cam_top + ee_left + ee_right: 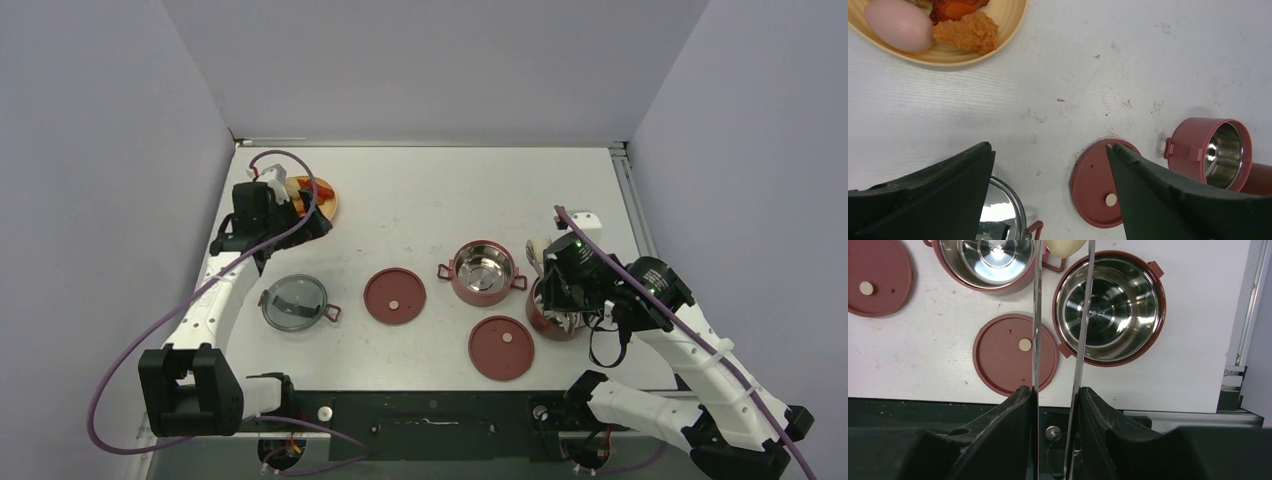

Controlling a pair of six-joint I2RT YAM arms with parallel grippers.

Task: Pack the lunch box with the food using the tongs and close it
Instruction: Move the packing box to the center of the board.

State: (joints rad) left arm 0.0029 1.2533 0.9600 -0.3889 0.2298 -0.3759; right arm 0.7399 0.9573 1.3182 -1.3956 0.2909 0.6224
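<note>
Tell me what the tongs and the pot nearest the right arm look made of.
Tongs: polished metal, probably steel; thin arms with mirror glints. Pot: shiny steel inside, reflecting light; maroon matte shell outside, plastic or painted metal, unclear.

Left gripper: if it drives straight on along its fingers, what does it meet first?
Likely bare table, in the gap between the plate and the maroon disc lid. The left gripper is open and frames that patch. Nothing stands in between, though depth is unclear.

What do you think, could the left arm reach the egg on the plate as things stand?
Probably yes: the left pincer hangs open beside the plate, and nothing stands between it and the egg.
</note>
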